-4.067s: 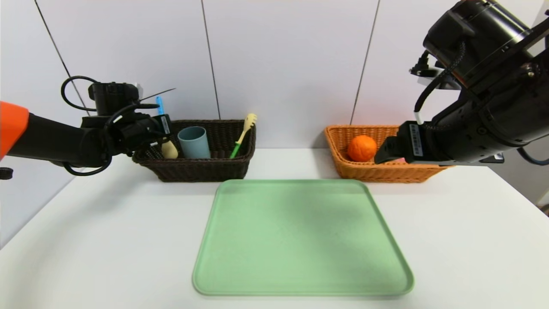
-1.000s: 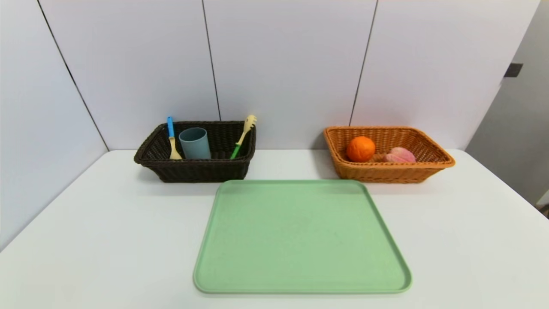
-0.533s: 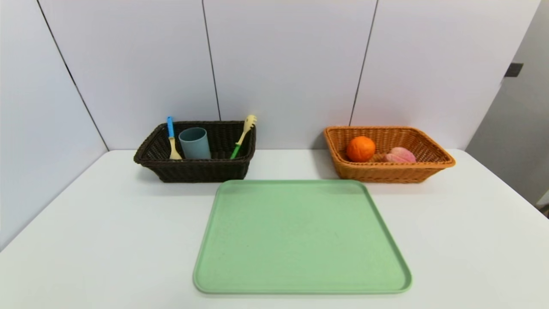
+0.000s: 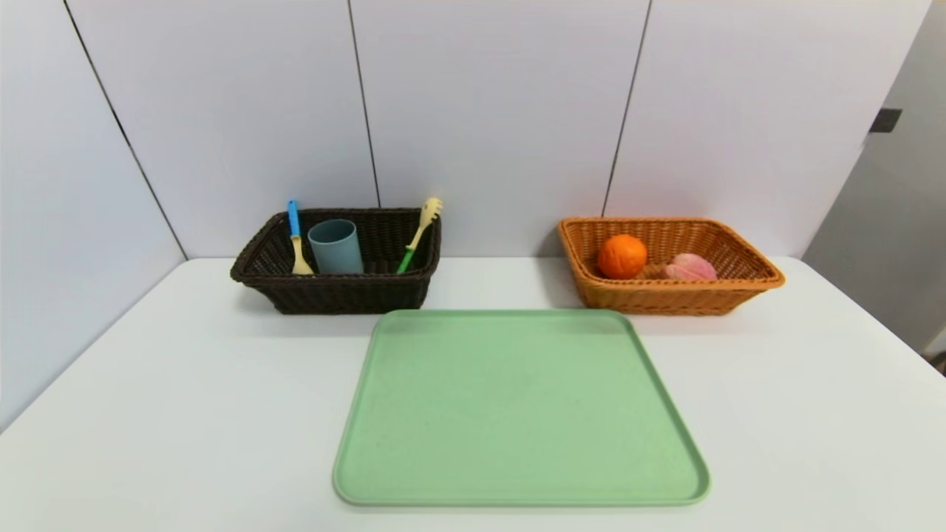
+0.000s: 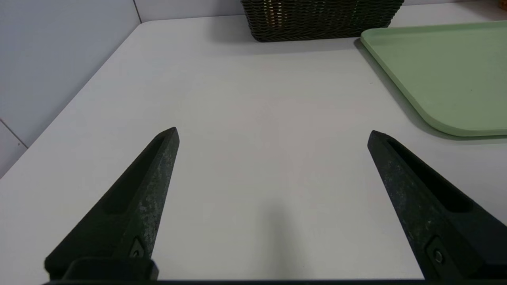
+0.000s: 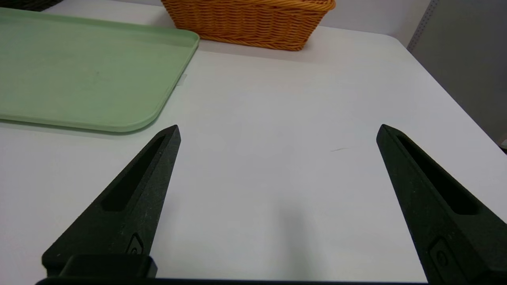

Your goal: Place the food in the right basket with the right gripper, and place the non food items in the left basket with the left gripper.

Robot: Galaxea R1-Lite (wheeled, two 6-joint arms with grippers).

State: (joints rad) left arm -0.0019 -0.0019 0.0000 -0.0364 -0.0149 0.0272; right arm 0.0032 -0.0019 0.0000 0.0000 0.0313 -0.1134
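The dark brown left basket (image 4: 347,295) holds the grey-blue cup (image 4: 335,247), a blue-handled spoon (image 4: 296,236) and a green-handled spoon (image 4: 418,235). In the orange-tan right basket (image 4: 665,299) lie the orange (image 4: 621,256) and the pink peach (image 4: 689,267). Neither arm shows in the head view. My left gripper (image 5: 272,133) hangs open over bare table, near the front left, with the left basket (image 5: 321,19) far ahead. My right gripper (image 6: 278,130) is open over bare table at the front right, the right basket (image 6: 253,21) far ahead. Nothing sits between either pair of fingers.
A green tray (image 4: 517,406) with nothing on it lies in the middle of the white table (image 4: 148,414). Its corners show in both wrist views, tray (image 5: 443,71) and tray (image 6: 79,75). White wall panels stand behind the baskets.
Four seconds ago both arms reached over the baskets; they have since drawn back out of the head view. Nothing has moved over the last second.
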